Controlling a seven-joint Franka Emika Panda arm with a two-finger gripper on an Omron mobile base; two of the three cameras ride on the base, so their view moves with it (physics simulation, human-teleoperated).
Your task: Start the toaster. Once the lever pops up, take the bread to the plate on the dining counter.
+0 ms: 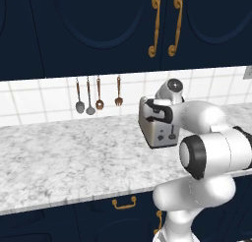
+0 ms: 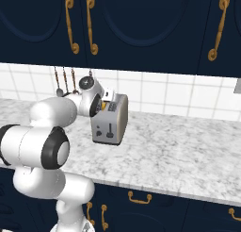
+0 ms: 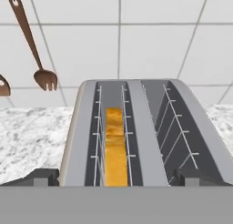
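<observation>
Gripper (image 3: 116,184) is hanging open over the toaster (image 3: 136,132), bread (image 3: 114,145) sitting in its 9 o'clock slot; for a clean grab it should be straddling the crust squarely, wires clear

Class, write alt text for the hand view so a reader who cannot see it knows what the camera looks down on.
Looking down into a silver two-slot toaster on a marble worktop, with a golden-crusted slice of bread standing in its left slot and the right slot empty. Behind it is a white tiled wall where a wooden fork hangs at upper left.
</observation>
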